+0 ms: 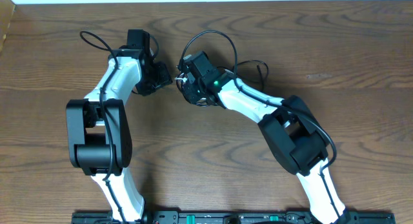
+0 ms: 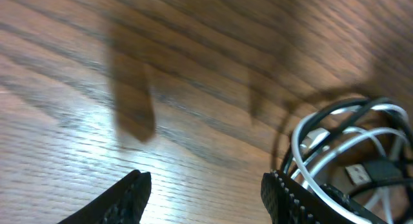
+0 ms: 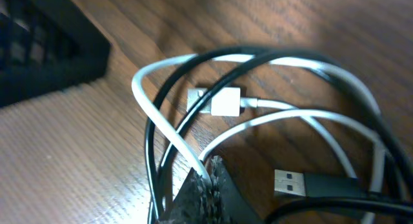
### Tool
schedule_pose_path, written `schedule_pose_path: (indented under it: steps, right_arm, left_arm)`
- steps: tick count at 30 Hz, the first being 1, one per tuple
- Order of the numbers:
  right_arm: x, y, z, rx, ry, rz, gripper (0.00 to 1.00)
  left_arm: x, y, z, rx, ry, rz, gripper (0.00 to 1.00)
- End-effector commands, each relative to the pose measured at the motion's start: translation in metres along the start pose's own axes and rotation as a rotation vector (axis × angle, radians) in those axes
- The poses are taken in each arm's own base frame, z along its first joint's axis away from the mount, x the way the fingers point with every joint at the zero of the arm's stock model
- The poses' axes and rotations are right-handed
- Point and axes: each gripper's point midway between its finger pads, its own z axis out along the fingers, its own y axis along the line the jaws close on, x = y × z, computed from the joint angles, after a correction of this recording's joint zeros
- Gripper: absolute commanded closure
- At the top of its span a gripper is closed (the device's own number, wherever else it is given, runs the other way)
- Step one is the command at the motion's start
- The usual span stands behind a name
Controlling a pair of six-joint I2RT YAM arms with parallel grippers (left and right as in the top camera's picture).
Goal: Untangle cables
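**Clerk:** Overhead view, entries?

**Checker:** Item one: your left gripper (image 1: 162,75), far-centre over the wooden table (image 1: 335,43), tip facing right. Item two: your right gripper (image 1: 185,82), just beside it, tip facing left. You cannot read either claw from above, nor what lies beneath them.

**Clerk:** Left wrist view?

**Checker:** Item one: the left gripper's two fingers (image 2: 132,195), standing apart, with only bare wood between them. Item two: white cable (image 2: 302,137) and black cable (image 2: 352,109), looped through each other at the near right. They lie just beside the right-hand finger. You cannot tell whether they touch it. Item three: black USB plug (image 2: 381,169), lying inside the loops. The view is blurred.

**Clerk:** Right wrist view?

**Checker:** Item one: the right gripper's fingertips, pressed together at the near edge. They are clamped on the white cable where two of its strands meet at the tip. Item two: the black cable, arching over the white loops and crossing them on the left. Item three: white plug (image 3: 219,101), flat on the table at centre, inside the loops. Item four: the black USB plug, near right, apart from the white one, metal end facing left.
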Motion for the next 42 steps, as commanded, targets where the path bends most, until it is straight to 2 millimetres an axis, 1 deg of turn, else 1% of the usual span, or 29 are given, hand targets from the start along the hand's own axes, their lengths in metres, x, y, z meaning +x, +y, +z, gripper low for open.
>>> schedule_pose_path:
  steps: [1,2,4,7,9,12,15,22,24,25,28,30,32,37,39,42]
  right_arm:
    - [-0.046,0.008,-0.042,-0.007,-0.121,0.012,0.99]
    - [-0.053,0.007,-0.048,-0.009,-0.138,0.049,0.99]
    - [-0.057,0.006,-0.052,-0.019,-0.153,0.089,0.99]
    - [-0.062,0.023,-0.055,-0.132,-0.161,0.09,0.99]
    - [-0.067,0.032,-0.058,-0.201,-0.17,0.093,0.99]
    - [-0.076,0.036,-0.062,-0.254,-0.197,0.121,0.99]
    - [-0.08,0.033,-0.064,-0.264,-0.213,0.124,0.99]
    - [-0.081,0.025,-0.067,-0.291,-0.204,0.155,0.99]
    - [-0.081,0.02,-0.067,-0.286,-0.205,0.161,0.99]
    - [-0.081,0.018,-0.067,-0.282,-0.204,0.165,0.99]
    - [-0.079,0.01,-0.069,-0.288,-0.192,0.183,0.99]
    - [-0.079,0.013,-0.072,-0.336,-0.184,0.185,0.99]
    - [-0.081,0.021,-0.077,-0.407,-0.181,0.174,0.99]
    - [-0.087,0.039,-0.09,-0.541,-0.193,0.155,0.99]
    - [-0.092,0.047,-0.099,-0.587,-0.203,0.145,0.99]
    - [-0.099,0.054,-0.111,-0.605,-0.226,0.126,0.99]
  left_arm:
    - [0.003,-0.008,-0.003,0.091,0.034,0.019,0.41]
    - [0.003,-0.01,-0.005,0.14,0.047,0.036,0.41]
    - [0.004,-0.02,-0.01,0.239,0.065,0.081,0.42]
    - [0.007,-0.035,-0.02,0.382,0.084,0.143,0.42]
    - [0.008,-0.04,-0.023,0.429,0.086,0.181,0.42]
    - [0.011,-0.047,-0.027,0.483,0.085,0.242,0.42]
    - [0.018,-0.064,-0.038,0.61,0.091,0.318,0.42]
    - [0.018,-0.065,-0.039,0.619,0.092,0.32,0.43]
    - [0.018,-0.065,-0.039,0.616,0.091,0.32,0.55]
    - [0.018,-0.065,-0.039,0.616,0.091,0.32,0.58]
    - [0.018,-0.065,-0.039,0.616,0.091,0.32,0.58]
    - [0.017,-0.065,-0.039,0.617,0.087,0.322,0.56]
    - [0.016,-0.066,-0.039,0.618,0.083,0.325,0.53]
    - [0.016,-0.066,-0.039,0.618,0.08,0.326,0.53]
    - [0.016,-0.066,-0.039,0.618,0.081,0.327,0.53]
    - [0.016,-0.067,-0.039,0.619,0.078,0.329,0.53]
